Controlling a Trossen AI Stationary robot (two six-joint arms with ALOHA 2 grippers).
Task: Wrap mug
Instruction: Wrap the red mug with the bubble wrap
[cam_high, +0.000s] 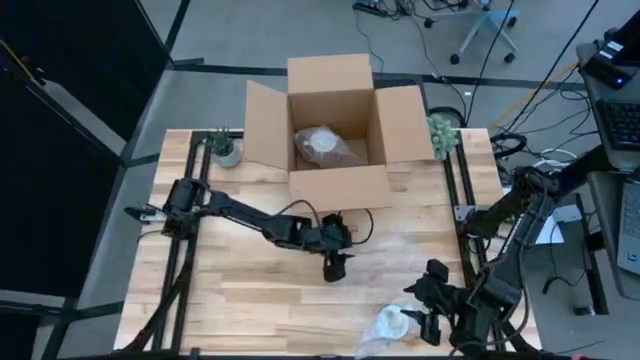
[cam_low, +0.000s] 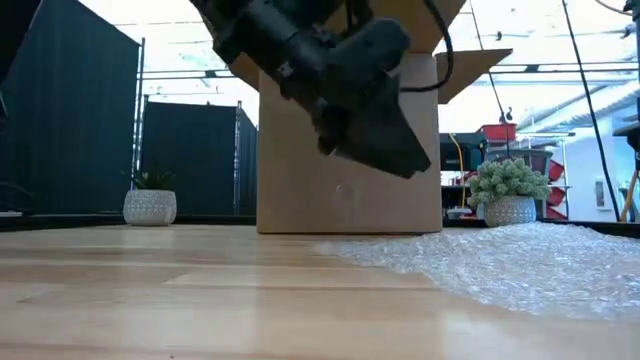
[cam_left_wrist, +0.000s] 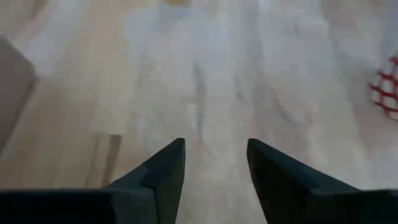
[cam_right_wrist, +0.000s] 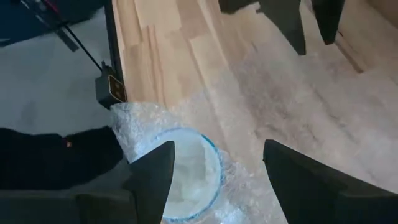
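A mug with a blue rim (cam_right_wrist: 189, 177), partly wrapped in bubble wrap (cam_right_wrist: 134, 127), lies at the table's near edge, right of the middle (cam_high: 388, 325). My right gripper (cam_right_wrist: 217, 146) hovers open over it, one finger above the rim and the other over bare wrap toward the table's middle. A flat sheet of bubble wrap (cam_low: 520, 262) covers the table's middle right. My left gripper (cam_high: 335, 270) hangs open above this sheet (cam_left_wrist: 205, 74), holding nothing. My right gripper has one finger (cam_right_wrist: 155, 171) in front of the mug's rim (cam_right_wrist: 208, 158), coming down from above at a slant. I cannot tell whether that finger touches the mug or the wrap. The mug lies on the table.
An open cardboard box (cam_high: 335, 187) stands at the far middle with a wrapped bundle (cam_high: 325, 145) inside. Small potted plants (cam_high: 225, 148) (cam_high: 443, 133) flank it. Bare wood lies on the table's near left (cam_high: 230, 300).
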